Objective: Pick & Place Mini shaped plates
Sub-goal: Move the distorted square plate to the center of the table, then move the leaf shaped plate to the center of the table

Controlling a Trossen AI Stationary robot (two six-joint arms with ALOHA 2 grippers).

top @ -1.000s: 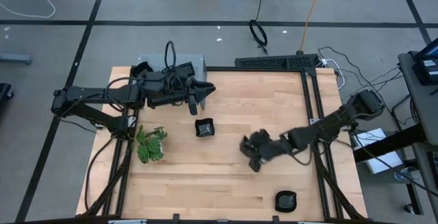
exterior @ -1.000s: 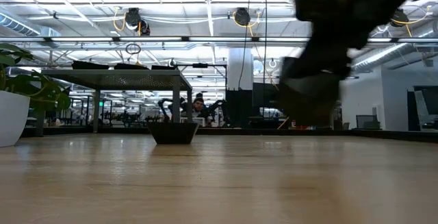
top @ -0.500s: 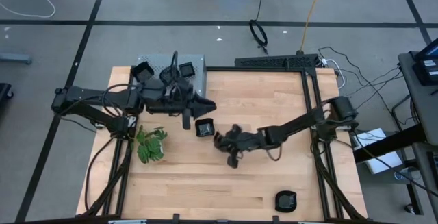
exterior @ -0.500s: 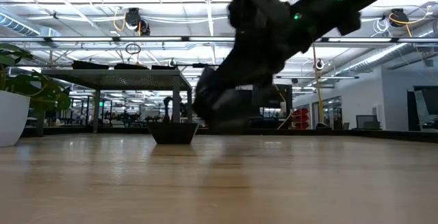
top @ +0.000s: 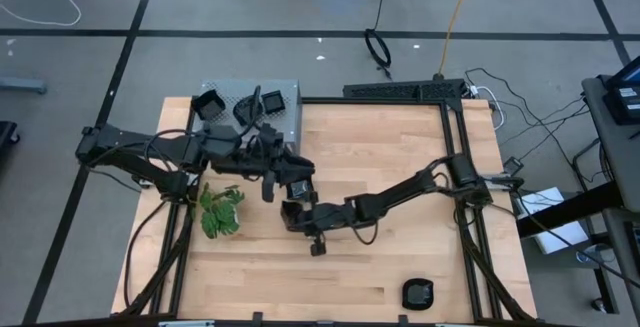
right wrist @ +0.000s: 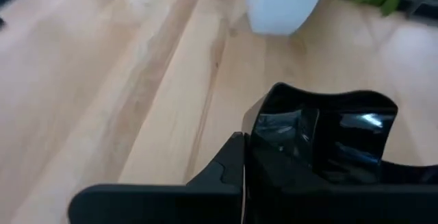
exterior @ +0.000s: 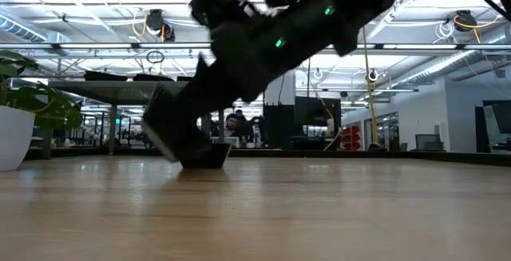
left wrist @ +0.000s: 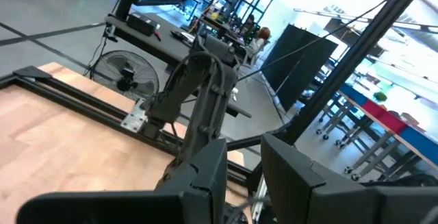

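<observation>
One square glossy black dish (top: 298,179) rests on its base mid-table; it also shows in the low view (exterior: 212,156) and large in the right wrist view (right wrist: 321,138). My right gripper (top: 296,210) is stretched across from the table's right and stands shut at this dish, low over the wood. Its fingers are beside the dish's wall. My left gripper (top: 270,182) hovers open just left of the dish, empty. A second dish (top: 418,293) lies near the near edge. Three more dishes (top: 207,104) (top: 272,100) sit on the grey shelf. My right gripper has its shut fingers right beside the square dish's outer wall (right wrist: 256,131), coming level from the table's right. The dish sits flat on the table. I cannot tell whether the fingers touch it.
A green plant in a white pot (top: 220,212) stands left of the dish, also seen in the right wrist view (right wrist: 280,5). The grey perforated shelf (top: 290,92) is at the far left corner. A black frame (top: 455,167) runs along the table's right and far edges.
My right arm has swept fast across the table from the right side toward the left, coming down to the square dish. My left gripper has drifted a little toward the near edge, closer to the dish. The dish has stayed where it was.
</observation>
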